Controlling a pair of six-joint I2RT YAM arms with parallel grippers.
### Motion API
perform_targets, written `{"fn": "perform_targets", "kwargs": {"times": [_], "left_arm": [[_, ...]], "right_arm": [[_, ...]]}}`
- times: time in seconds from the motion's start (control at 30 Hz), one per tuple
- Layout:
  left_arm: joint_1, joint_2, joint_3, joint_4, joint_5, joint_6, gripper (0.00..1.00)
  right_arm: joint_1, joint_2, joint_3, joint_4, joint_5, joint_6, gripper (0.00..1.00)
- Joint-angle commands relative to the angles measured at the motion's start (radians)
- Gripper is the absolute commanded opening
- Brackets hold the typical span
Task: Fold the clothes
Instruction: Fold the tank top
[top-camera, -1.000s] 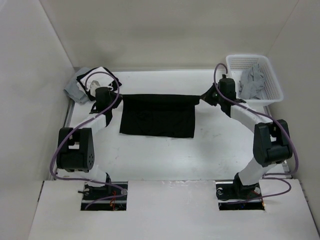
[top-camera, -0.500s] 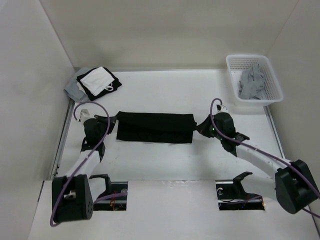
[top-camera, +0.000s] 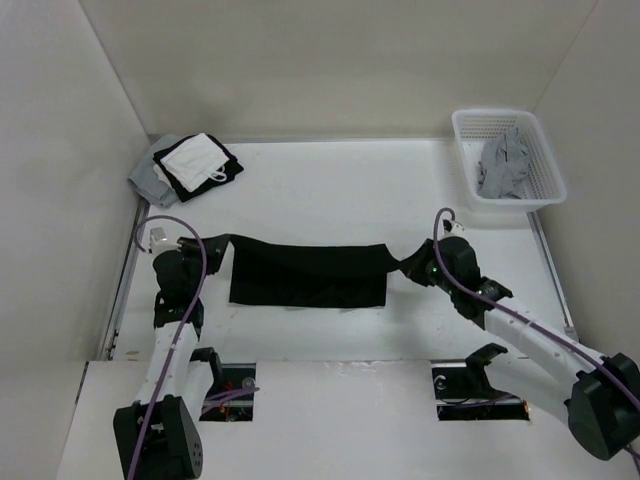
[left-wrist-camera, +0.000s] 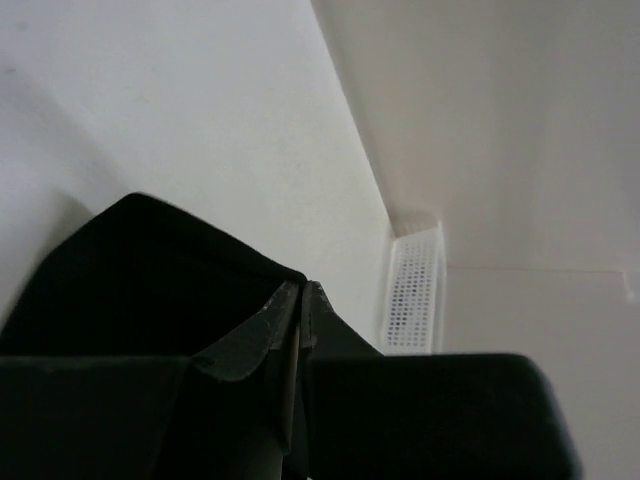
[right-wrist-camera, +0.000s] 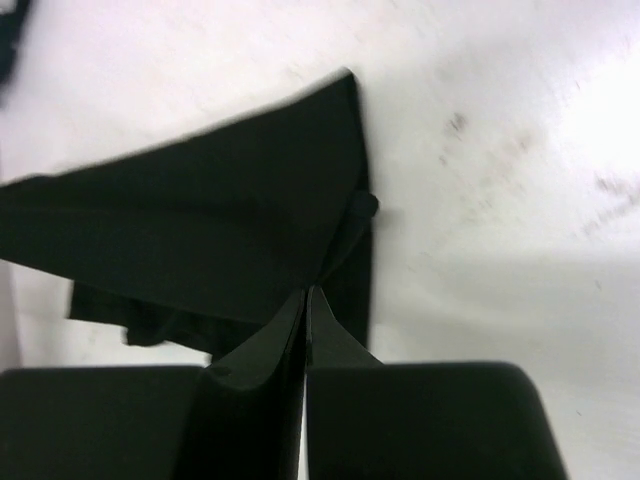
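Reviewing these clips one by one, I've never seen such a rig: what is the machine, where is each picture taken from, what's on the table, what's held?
Two robot arms are bolted at the near edge of a white table. The wide picture looks down from above and behind them; the other two come from a camera on each wrist. A black garment is stretched between the arms: the left arm's fingers are shut on one end, the right arm's fingers on the other. At the far left lies a pile of grey, white and black clothes; at the far right a white basket holds a grey garment.
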Motion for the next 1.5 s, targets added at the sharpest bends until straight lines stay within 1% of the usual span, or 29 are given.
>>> {"fn": "perform_targets", "kwargs": {"times": [0.0,0.07,0.13,0.27,0.33,0.43,0.5,0.57,0.6,0.67,0.7,0.73,0.77,0.83,0.9,0.93,0.97,1.0,1.1,1.13,1.17,1.23,1.27,1.3,1.33,1.37,1.4,1.43,1.47], "left_arm": [[-0.018,-0.001,0.115,0.078,0.015,-0.06,0.0],[-0.021,-0.046,0.12,0.05,0.039,-0.074,0.0],[-0.024,-0.125,0.087,-0.014,0.069,-0.082,0.0],[-0.019,-0.312,0.016,-0.242,0.13,-0.04,0.0],[-0.041,-0.362,0.013,-0.362,0.126,-0.002,0.0],[-0.058,-0.391,0.068,-0.522,0.074,0.101,0.0],[-0.085,-0.4,0.167,-0.711,-0.065,0.24,0.0],[-0.139,-0.422,0.258,-0.891,-0.268,0.341,0.0],[-0.18,-0.429,0.272,-0.918,-0.329,0.331,0.0],[-0.307,-0.426,0.286,-0.976,-0.449,0.285,0.0],[-0.343,-0.408,0.3,-1.019,-0.52,0.264,0.02],[-0.375,-0.393,0.306,-1.052,-0.57,0.244,0.04],[-0.398,-0.388,0.306,-1.07,-0.588,0.221,0.06],[-0.409,-0.408,0.301,-1.053,-0.592,0.181,0.15],[-0.4,-0.429,0.3,-1.009,-0.601,0.176,0.24],[-0.389,-0.431,0.304,-0.979,-0.609,0.179,0.28],[-0.38,-0.422,0.313,-0.947,-0.609,0.184,0.3],[-0.375,-0.403,0.323,-0.915,-0.617,0.196,0.3],[-0.395,-0.322,0.315,-0.79,-0.586,0.224,0.3],[-0.421,-0.276,0.3,-0.727,-0.557,0.23,0.3],[-0.452,-0.221,0.282,-0.665,-0.525,0.227,0.3],[-0.537,-0.096,0.254,-0.518,-0.482,0.225,0.28],[-0.588,-0.028,0.245,-0.455,-0.477,0.218,0.28],[-0.631,0.027,0.241,-0.401,-0.483,0.211,0.29],[-0.668,0.09,0.238,-0.343,-0.49,0.216,0.3],[-0.696,0.151,0.238,-0.296,-0.487,0.216,0.3],[-0.704,0.201,0.234,-0.253,-0.482,0.214,0.3],[-0.719,0.251,0.231,-0.213,-0.476,0.218,0.31],[-0.724,0.293,0.228,-0.189,-0.465,0.215,0.31]], "right_arm": [[-0.018,-0.008,0.108,-0.001,0.002,-0.027,0.01],[-0.012,-0.034,0.128,-0.03,-0.002,-0.027,0.01],[-0.004,-0.075,0.119,-0.073,-0.002,-0.025,0.01],[0.062,-0.184,0.05,-0.18,0.012,0.005,0.01],[0.077,-0.237,0.016,-0.237,0.017,0.03,0.01],[0.112,-0.278,-0.024,-0.283,0.023,0.079,0.01],[0.143,-0.275,-0.05,-0.308,0.038,0.132,0.01],[0.152,-0.254,-0.07,-0.322,0.035,0.163,0.0],[0.158,-0.251,-0.062,-0.34,0.035,0.174,0.0],[0.174,-0.246,-0.062,-0.359,0.058,0.198,0.0],[0.177,-0.24,-0.067,-0.366,0.072,0.209,0.01],[0.177,-0.234,-0.062,-0.374,0.072,0.209,0.04],[0.177,-0.232,-0.059,-0.382,0.077,0.211,0.07],[0.181,-0.237,-0.06,-0.386,0.093,0.218,0.16],[0.188,-0.243,-0.051,-0.391,0.103,0.211,0.34],[0.191,-0.244,-0.045,-0.391,0.109,0.2,0.4],[0.191,-0.243,-0.037,-0.391,0.113,0.186,0.43],[0.191,-0.238,-0.031,-0.388,0.112,0.176,0.45],[0.191,-0.214,-0.011,-0.337,0.118,0.14,0.45],[0.191,-0.193,-0.004,-0.292,0.12,0.119,0.41],[0.191,-0.17,0.002,-0.249,0.114,0.099,0.34],[0.191,-0.081,0.035,-0.14,0.095,0.039,0.11],[0.186,-0.027,0.051,-0.088,0.088,0.015,0.06],[0.178,0.028,0.073,-0.04,0.08,-0.005,0.05],[0.171,0.076,0.091,0.007,0.078,-0.021,0.07],[0.163,0.119,0.108,0.054,0.074,-0.033,0.12],[0.159,0.159,0.124,0.087,0.072,-0.042,0.22],[0.152,0.195,0.134,0.123,0.066,-0.05,0.26],[0.148,0.238,0.151,0.144,0.052,-0.051,0.26]]}}
